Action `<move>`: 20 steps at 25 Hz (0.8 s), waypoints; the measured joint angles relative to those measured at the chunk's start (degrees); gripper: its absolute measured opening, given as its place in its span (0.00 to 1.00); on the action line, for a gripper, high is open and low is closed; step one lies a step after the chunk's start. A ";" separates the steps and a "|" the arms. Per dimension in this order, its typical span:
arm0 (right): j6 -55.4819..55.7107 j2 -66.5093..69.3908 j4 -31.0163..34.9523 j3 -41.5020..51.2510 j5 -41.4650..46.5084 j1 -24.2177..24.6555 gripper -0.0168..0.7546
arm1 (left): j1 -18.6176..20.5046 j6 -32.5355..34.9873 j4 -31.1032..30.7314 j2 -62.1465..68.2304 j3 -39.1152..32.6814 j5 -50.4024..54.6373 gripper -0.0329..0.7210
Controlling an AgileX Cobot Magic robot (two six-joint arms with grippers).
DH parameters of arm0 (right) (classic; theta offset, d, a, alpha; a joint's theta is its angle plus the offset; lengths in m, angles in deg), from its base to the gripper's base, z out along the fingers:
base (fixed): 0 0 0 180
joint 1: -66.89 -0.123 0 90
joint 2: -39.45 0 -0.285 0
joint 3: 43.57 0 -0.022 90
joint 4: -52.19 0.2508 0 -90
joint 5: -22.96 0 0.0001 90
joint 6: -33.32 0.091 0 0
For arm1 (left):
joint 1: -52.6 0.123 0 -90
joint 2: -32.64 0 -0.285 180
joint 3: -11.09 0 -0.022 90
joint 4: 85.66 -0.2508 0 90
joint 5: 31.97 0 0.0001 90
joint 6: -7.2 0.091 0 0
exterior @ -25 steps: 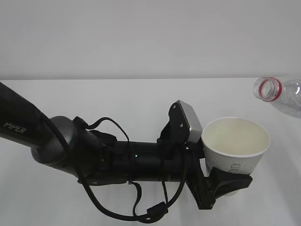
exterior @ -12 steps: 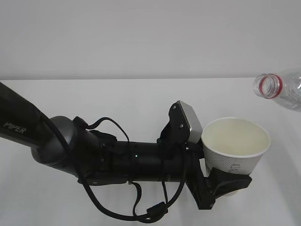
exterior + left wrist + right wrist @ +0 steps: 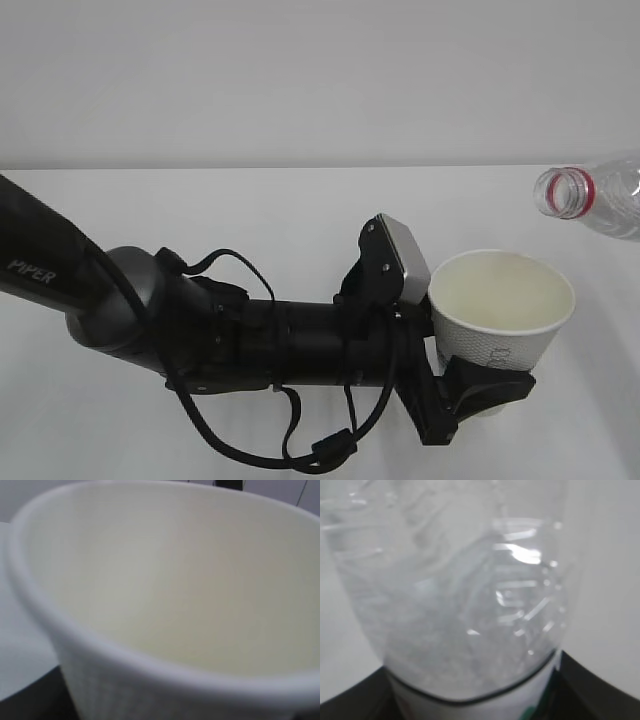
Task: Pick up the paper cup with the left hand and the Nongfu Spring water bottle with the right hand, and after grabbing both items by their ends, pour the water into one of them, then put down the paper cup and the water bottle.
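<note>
Your paper cup [image 3: 500,318] is small, white and tapered, with a cream inside and faint grey print low on its side. It sits upright, mouth open to the top, at the end of your left hand [image 3: 478,385], whose black jaws clasp it low down near its base. It is lifted above the right part of the white bench [image 3: 250,220]. In the left wrist view the cup [image 3: 165,595] fills nearly the whole picture, its rolled rim curving across the bottom, and the inside looks dry there as far as the blur lets you tell.

Your Nongfu Spring water bottle [image 3: 595,200] enters at the right edge of the exterior view, tipped over so that its open mouth and red neck ring point left. It hangs above the cup and to its right, apart from it. In the right wrist view the bottle [image 3: 455,595] is clear ribbed plastic with the edge of a white label at the bottom; dark jaw parts of your right hand show at both lower corners, closed around the bottle.

Around the cup you have the left arm [image 3: 140,310] with its white "PIPER" lettering, the grey camera block [image 3: 403,260] just beside the cup's rim, and loose black cables [image 3: 290,430] looping under the wrist. These cover much of the bench's near side.
</note>
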 joint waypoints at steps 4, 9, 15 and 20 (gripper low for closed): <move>-1.29 0.00 0.00 0.00 -0.09 0.00 0.62 | 0.00 0.00 0.00 0.00 0.00 0.00 0.77; -2.23 0.00 0.00 0.00 -0.23 0.00 0.62 | 0.00 0.00 0.00 0.00 0.00 0.00 0.77; -2.45 0.00 0.00 0.00 -1.07 0.00 0.62 | 0.00 0.00 0.00 0.00 0.00 0.00 0.77; -3.13 0.00 0.00 0.00 -1.07 0.00 0.62 | 0.00 0.00 0.00 0.00 0.00 0.00 0.77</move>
